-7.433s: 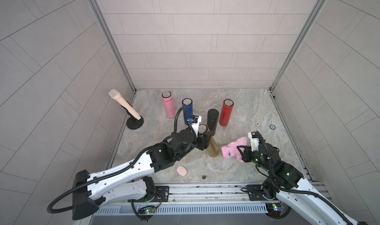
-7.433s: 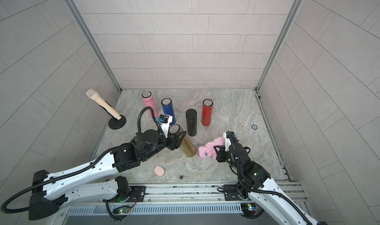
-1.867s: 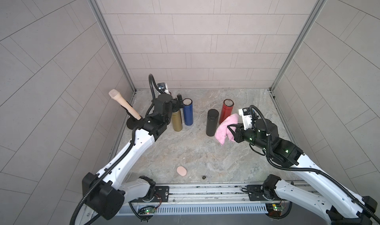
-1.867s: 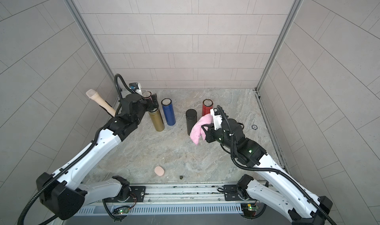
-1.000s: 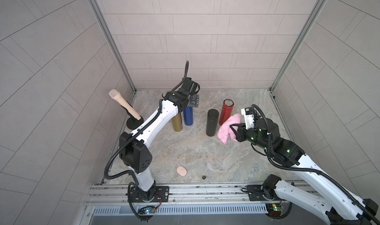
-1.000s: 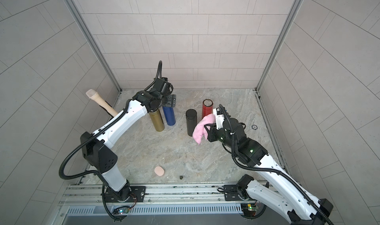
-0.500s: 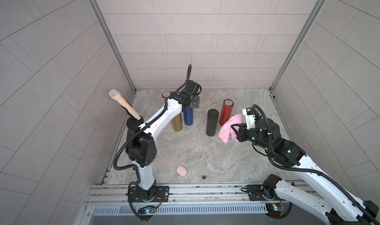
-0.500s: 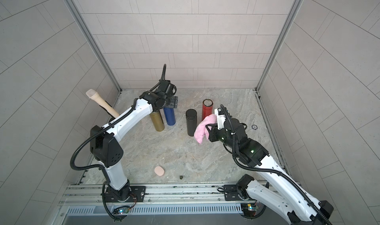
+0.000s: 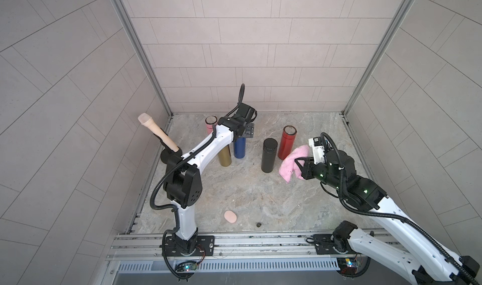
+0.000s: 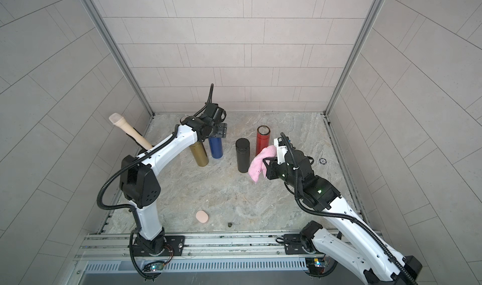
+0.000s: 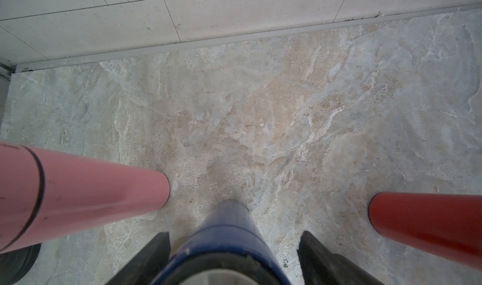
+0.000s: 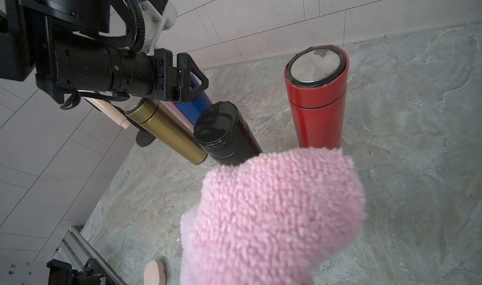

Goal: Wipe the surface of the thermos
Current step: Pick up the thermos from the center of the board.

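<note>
Several thermoses stand upright at the back: pink (image 9: pixel 210 123), gold (image 9: pixel 224 157), blue (image 9: pixel 239 148), black (image 9: pixel 268 156) and red (image 9: pixel 287 143). My left gripper (image 9: pixel 246 133) hangs over the blue thermos (image 11: pixel 229 231). In the left wrist view its jaws straddle the bottle's top; one finger is close against it and the other stands a gap away. My right gripper (image 9: pixel 298 163) is shut on a pink cloth (image 9: pixel 290 163), held just off the floor beside the red and black thermoses. The cloth (image 12: pixel 273 213) hides the right fingers.
A beige handle on a black round base (image 9: pixel 156 135) leans at the left wall. A pink oval pad (image 9: pixel 230 216) and a small dark bit (image 9: pixel 258 224) lie near the front rail. Tiled walls close in on three sides.
The left gripper's jaws have narrowed around the top of the blue thermos. The right gripper with the pink cloth has barely moved.
</note>
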You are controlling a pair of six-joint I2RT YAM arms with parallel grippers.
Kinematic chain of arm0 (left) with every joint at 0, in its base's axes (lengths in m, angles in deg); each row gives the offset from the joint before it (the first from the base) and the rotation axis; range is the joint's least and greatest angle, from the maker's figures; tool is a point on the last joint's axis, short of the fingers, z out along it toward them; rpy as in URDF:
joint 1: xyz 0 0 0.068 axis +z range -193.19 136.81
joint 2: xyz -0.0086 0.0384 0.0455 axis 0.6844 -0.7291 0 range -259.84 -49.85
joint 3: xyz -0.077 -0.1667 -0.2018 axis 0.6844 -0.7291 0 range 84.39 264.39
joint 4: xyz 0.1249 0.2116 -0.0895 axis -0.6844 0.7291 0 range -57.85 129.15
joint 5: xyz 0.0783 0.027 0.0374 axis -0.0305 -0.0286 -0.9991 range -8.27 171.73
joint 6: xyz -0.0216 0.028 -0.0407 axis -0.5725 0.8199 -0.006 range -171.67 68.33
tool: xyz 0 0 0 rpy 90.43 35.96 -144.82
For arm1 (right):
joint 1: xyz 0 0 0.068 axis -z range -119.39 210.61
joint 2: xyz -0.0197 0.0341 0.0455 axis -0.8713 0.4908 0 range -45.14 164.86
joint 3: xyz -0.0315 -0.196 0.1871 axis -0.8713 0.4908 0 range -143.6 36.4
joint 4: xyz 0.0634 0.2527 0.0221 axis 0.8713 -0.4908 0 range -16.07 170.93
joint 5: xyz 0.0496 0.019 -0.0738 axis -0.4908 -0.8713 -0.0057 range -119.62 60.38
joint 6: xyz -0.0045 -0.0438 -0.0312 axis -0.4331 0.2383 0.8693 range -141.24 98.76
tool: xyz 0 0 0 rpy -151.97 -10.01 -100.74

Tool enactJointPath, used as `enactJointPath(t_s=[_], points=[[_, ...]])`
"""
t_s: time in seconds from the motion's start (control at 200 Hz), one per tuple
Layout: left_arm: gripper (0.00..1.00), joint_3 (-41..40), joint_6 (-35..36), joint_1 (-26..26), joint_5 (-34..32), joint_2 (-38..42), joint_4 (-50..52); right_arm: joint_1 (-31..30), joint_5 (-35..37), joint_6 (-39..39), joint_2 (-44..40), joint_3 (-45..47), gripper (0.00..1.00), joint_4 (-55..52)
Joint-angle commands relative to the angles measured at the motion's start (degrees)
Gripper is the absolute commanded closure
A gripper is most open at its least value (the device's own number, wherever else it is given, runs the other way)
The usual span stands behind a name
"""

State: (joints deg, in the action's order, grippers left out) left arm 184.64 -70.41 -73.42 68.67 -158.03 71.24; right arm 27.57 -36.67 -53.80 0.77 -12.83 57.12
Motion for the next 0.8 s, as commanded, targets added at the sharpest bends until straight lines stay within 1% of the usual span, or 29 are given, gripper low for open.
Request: enactJointPath(t_s=[0.0, 0.175, 0.285, 0.405, 0.455, 0.47, 0.52, 0.53, 0.57, 0.59, 0.605, 0.796], points=[[0.19, -0.33, -1.12, 0.2, -0.04, -1.06, -0.03, 0.35, -0.18, -0.18, -0.16, 0.54, 1.0, 0.94], [0.23, -0.7, -1.3, 0.39, -0.18, -1.92, -0.55, 0.69, -0.39, -0.23, -0.21, 0.87, 1.0, 1.12], [0.3, -0.7, -1.34, 0.35, 0.01, -2.21, -1.11, 0.95, -0.42, -0.41, -0.13, 1.1, 1.0, 1.23], [0.44, -0.45, -1.3, 0.44, 0.39, -2.3, -1.79, 1.53, -0.43, -0.32, -0.21, 1.16, 1.0, 1.3], [0.51, -0.09, -1.13, 0.44, 0.54, -2.34, -1.78, 1.73, -0.7, -0.25, -0.21, 1.09, 1.0, 1.27], [0.56, -0.1, -1.06, 0.49, 0.64, -2.26, -1.75, 1.74, -0.76, -0.23, -0.21, 1.06, 1.0, 1.23], [0.64, 0.21, -0.97, 0.44, 0.82, -2.02, -1.76, 1.88, -0.96, -0.15, -0.21, 0.91, 1.0, 1.22], [0.67, 0.21, -0.95, 0.47, 0.77, -1.96, -1.81, 1.85, -0.97, -0.14, -0.21, 0.94, 1.0, 1.22], [0.84, 0.44, -0.94, 0.44, 0.49, -1.79, -1.88, 1.92, -0.95, -0.05, -0.32, 0.8, 1.0, 1.06], [0.94, 0.58, -0.99, 0.47, 0.17, -1.61, -1.82, 1.92, -0.91, 0.07, -0.38, 0.76, 1.0, 1.05], [0.99, 0.82, -1.15, 0.45, -0.14, -1.49, -1.63, 1.95, -0.89, 0.16, -0.43, 0.72, 1.0, 1.05], [1.0, 1.57, -2.15, 0.2, -0.45, 3.65, -3.0, 1.97, -1.38, 0.74, -1.59, -0.24, 1.0, 0.84]])
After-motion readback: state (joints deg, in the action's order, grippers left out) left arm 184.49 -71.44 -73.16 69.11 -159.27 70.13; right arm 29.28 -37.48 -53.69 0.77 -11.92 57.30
